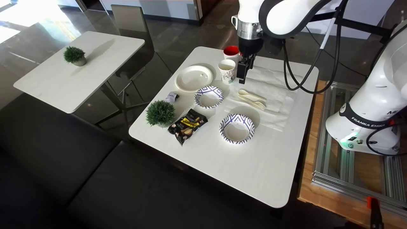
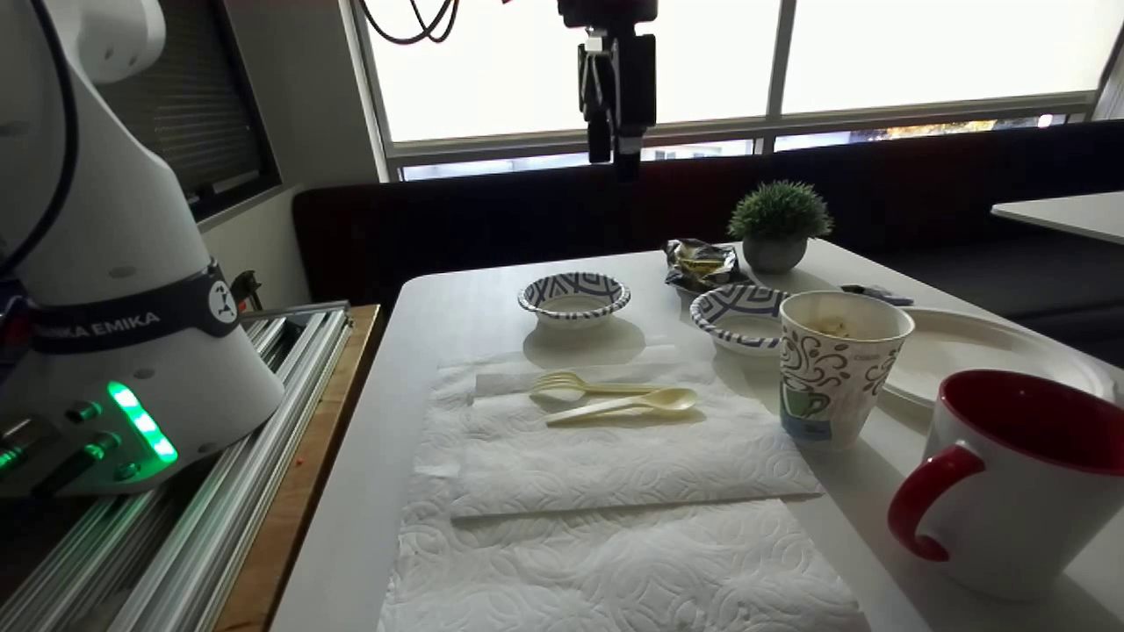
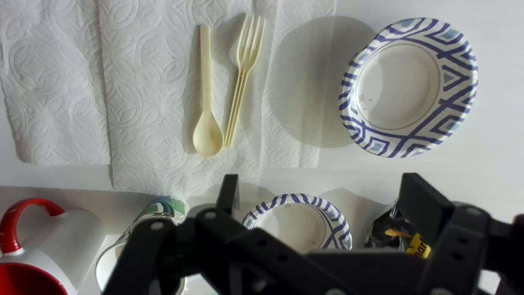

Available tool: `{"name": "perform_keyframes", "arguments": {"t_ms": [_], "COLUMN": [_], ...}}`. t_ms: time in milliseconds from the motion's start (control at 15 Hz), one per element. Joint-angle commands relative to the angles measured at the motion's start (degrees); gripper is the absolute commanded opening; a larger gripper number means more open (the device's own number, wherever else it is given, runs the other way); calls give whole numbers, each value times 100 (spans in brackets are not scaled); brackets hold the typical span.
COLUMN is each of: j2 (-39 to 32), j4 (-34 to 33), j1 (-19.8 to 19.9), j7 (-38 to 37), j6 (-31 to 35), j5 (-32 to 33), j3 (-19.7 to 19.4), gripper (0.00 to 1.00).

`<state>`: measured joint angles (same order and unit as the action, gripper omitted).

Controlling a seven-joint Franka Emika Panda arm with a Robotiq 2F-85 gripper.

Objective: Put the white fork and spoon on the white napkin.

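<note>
Napkin, embossed, supports smooth plastic-looking spoon with tined fork at spoon's three o'clock (wrist view); gripper points downward, jaws apart.

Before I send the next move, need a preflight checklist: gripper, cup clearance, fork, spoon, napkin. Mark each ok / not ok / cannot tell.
1) Gripper open, holding nothing: ok, wide gap in the wrist view.
2) Gripper not touching the paper cup: ok, an exterior view shows a gap between them.
3) Spoon wholly on the white napkin: ok.
4) Fork wholly on the white napkin: ok.
5) Fork and spoon not touching: cannot tell, the spoon's bowl end and the fork's handle lie too close.
6) White napkin smooth, single layer: not ok, wrinkles and overlapping layers show.
</note>
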<state>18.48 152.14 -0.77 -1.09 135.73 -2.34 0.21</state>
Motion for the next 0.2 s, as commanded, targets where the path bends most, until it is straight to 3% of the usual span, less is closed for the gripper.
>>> {"name": "perform_keyframes", "arguments": {"t_ms": [0, 133], "j2": [-19, -67], "j4": [7, 17], "j1": [6, 5], "j7": [2, 2], "j6": [-10, -6], "j5": [-1, 0], "j3": [7, 10], "gripper": [100, 100]}}
